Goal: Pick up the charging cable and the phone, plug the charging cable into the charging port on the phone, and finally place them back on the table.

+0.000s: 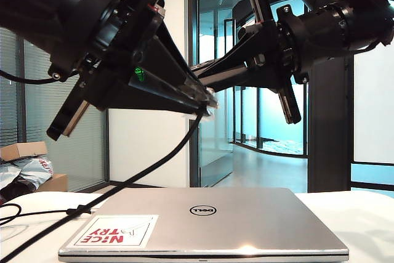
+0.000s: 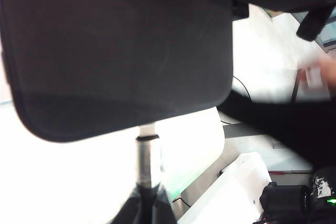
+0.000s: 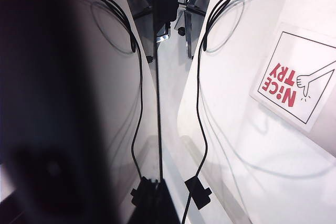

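Aloft, left pincer (image 1: 200, 98) clamps the charging cable (image 1: 154, 164); right pincer (image 1: 206, 78), meeting it, seemingly grips the phone (image 3: 79, 103).

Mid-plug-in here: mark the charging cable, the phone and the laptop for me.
charging cable (image 1: 157, 161): exterior view, on the hanging cord.
phone (image 2: 121, 51): left wrist view, on its dark flat face.
laptop (image 1: 246, 223): exterior view, on the silver lid.

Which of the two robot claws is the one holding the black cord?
The left gripper, on the left of the exterior view: the charging cable hangs from its tip toward the table. The right gripper holds the phone instead.
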